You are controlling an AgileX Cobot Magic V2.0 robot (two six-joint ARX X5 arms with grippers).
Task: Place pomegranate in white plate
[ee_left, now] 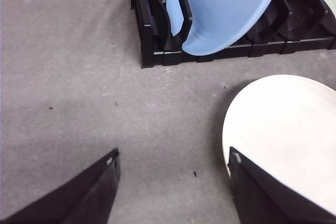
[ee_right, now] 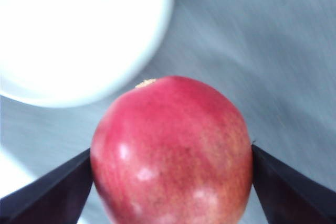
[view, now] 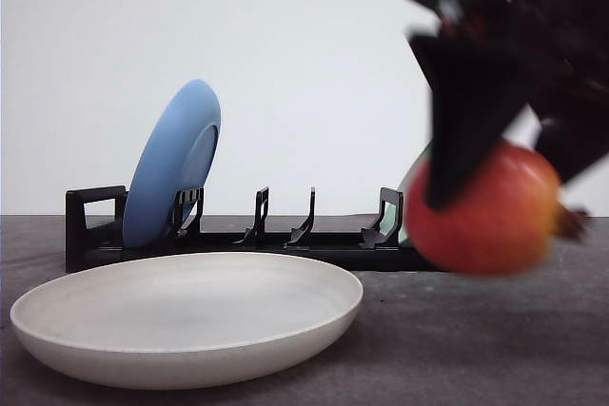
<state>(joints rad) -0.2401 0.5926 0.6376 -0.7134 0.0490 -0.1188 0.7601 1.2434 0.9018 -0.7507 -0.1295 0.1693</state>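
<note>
Right tool (view: 495, 187) pinching pomegranate (view: 483, 208) above tabletop (view: 457, 349), right of white plate (view: 186, 316); left tool (ee_left: 173, 192) spread.

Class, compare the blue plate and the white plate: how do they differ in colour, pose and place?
The blue plate stands on edge, leaning in the black rack; the white plate lies flat on the table, in front of the rack. The blue plate is glossy sky blue, the white one matte cream. Both are round, shallow and empty.
</note>
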